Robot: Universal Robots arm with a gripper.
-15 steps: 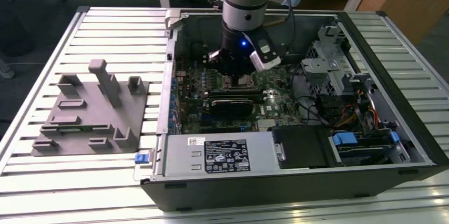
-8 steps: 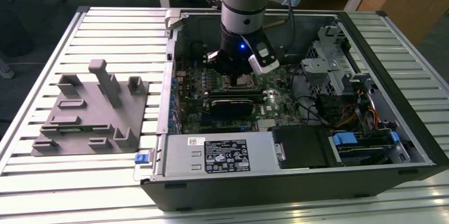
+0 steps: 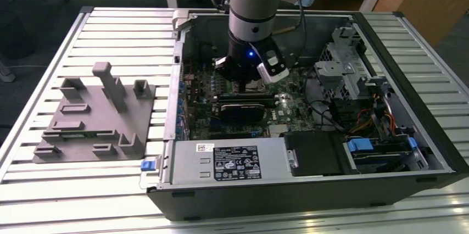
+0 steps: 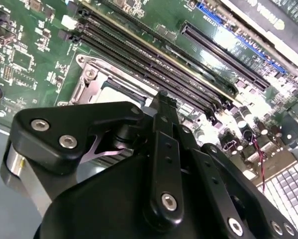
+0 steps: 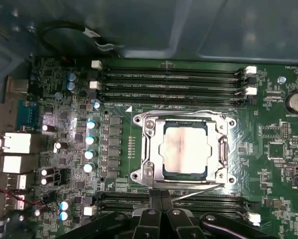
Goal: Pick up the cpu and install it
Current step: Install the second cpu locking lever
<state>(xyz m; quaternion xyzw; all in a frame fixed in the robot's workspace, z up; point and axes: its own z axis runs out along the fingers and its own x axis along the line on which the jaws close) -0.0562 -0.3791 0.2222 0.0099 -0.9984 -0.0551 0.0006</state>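
the cpu lies flat in the socket frame, silvery top up, square with it, just beyond the empty, pinched-together claw.

arm vertical, gripper fingers together

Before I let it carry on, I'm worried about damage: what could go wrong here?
The chip lies in the socket frame with the gripper close by; a nudge might shift it. The thin wire lever runs just beside the gripper and might snag. The memory slots are close too.
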